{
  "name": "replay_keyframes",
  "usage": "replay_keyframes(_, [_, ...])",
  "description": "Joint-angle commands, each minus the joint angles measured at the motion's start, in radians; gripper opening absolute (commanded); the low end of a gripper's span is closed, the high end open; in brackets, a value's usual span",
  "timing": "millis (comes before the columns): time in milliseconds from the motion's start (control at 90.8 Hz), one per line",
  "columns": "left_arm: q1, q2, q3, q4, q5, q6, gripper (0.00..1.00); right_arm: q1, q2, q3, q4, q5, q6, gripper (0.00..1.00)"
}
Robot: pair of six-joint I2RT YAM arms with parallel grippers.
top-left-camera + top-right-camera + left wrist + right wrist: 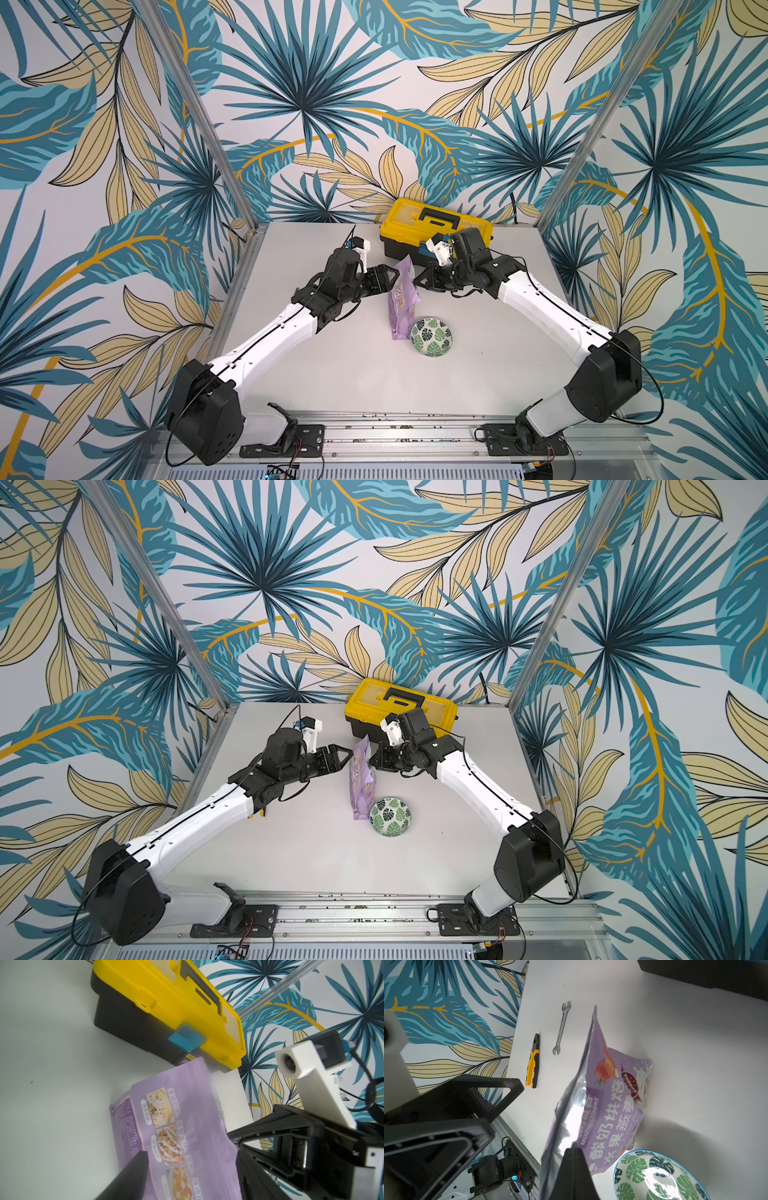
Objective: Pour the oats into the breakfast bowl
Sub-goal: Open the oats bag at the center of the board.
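The lilac pouch (401,303) (362,783) stands upright at mid-table; the oats inside it are hidden. My right gripper (417,280) (571,1150) is shut on the pouch's top edge (612,1115), whose silver inside shows at the open mouth. My left gripper (390,277) (191,1151) is open, its fingers spread over the pouch's back face (176,1126) with the food photos. The leaf-patterned breakfast bowl (431,337) (390,816) (654,1178) sits on the table just in front and to the right of the pouch's base, with nothing in it.
A yellow-and-black toolbox (434,228) (166,1001) stands shut at the table's back edge, right behind the right wrist. Yellow-handled pliers (533,1064) and a steel wrench (561,1026) lie on the table's left side, beyond the pouch in the right wrist view.
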Motion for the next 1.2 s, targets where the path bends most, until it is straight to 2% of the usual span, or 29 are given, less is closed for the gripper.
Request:
replay_keyframes(0, [-0.022, 0.038, 0.075, -0.071, 0.027, 0.040, 0.71, 0.004, 0.017, -0.013, 0.004, -0.018, -0.005, 0.00])
replay_keyframes(286, [-0.047, 0.143, 0.174, -0.132, 0.031, 0.072, 0.70, 0.008, 0.019, -0.005, -0.001, -0.011, -0.007, 0.00])
replay_keyframes(529, [-0.052, 0.199, 0.215, -0.164, -0.003, 0.088, 0.62, 0.014, 0.023, 0.004, -0.003, -0.005, -0.007, 0.00])
replay_keyframes(650, [-0.053, 0.215, 0.215, -0.146, 0.015, 0.080, 0.56, 0.018, 0.025, 0.005, -0.008, -0.002, -0.012, 0.00])
replay_keyframes(936, [-0.053, 0.205, 0.194, -0.127, 0.012, 0.076, 0.35, 0.020, 0.024, 0.012, -0.026, 0.037, -0.017, 0.00])
replay_keyframes(1057, [-0.054, 0.191, 0.180, -0.115, 0.006, 0.069, 0.21, 0.021, 0.024, 0.014, -0.030, 0.043, -0.017, 0.00])
replay_keyframes(1189, [-0.053, 0.172, 0.163, -0.108, -0.007, 0.061, 0.10, 0.020, 0.020, 0.017, -0.036, 0.053, -0.020, 0.00])
